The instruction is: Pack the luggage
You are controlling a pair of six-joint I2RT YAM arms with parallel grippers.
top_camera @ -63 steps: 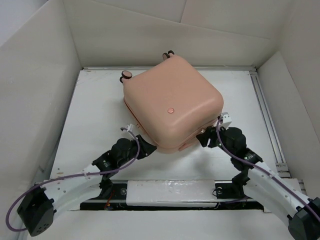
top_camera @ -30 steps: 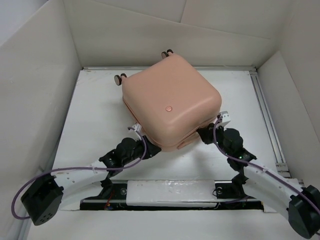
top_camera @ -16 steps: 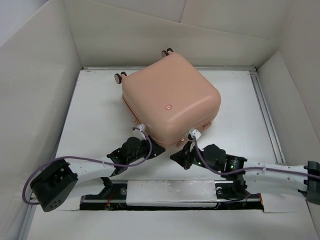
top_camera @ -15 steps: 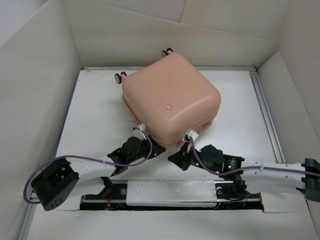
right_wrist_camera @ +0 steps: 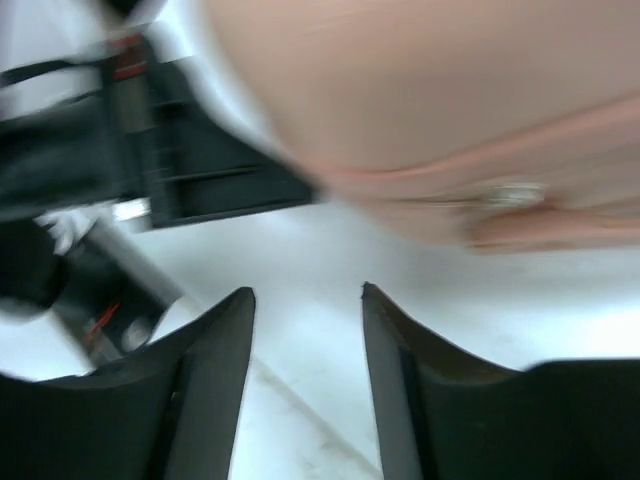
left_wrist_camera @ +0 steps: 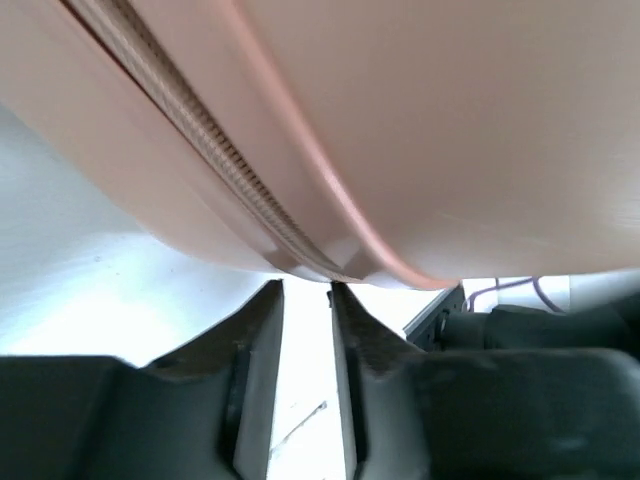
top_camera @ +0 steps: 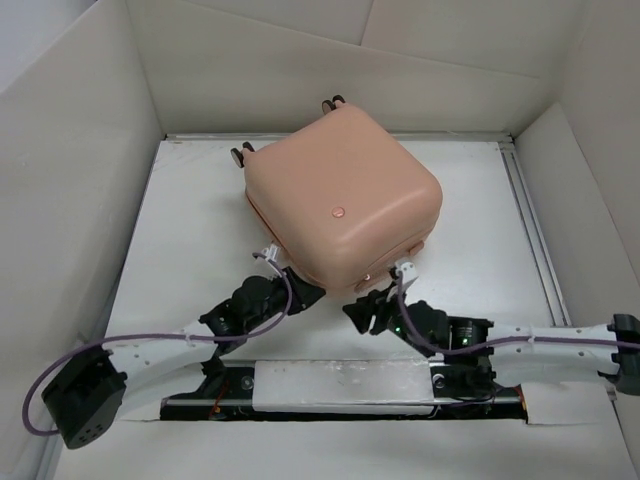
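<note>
At the bottom of the overhead view, both arms are reached inward toward the middle of the white table (top_camera: 190, 230). The left gripper (top_camera: 303, 290) is set against the near-left edge of the luggage (top_camera: 340, 185). In the left wrist view, this gripper (left_wrist_camera: 307, 292) is seen with its jaws only a narrow slit apart, with bare table showing between them and nothing pinched. Their tips are brought right up under the zipper seam (left_wrist_camera: 200, 125), which runs from the upper left of that frame down to them. The right gripper (top_camera: 362, 308) is placed just below the case's nearest corner, close to it but apparently short of contact. In the blurred right wrist view, this gripper (right_wrist_camera: 308, 295) is shown with its jaws spread and empty, and the shell fills the upper right beyond them. The luggage is thus found just beyond both grippers, closed and lying flat at the centre of the table, turned so that one corner points down between the grippers. The left gripper is judged the nearer to the seam. Farther up, the round button (top_camera: 338, 211) is seen on the top face. The wheels (top_camera: 240, 153) project at the far upper-left edge.
</note>
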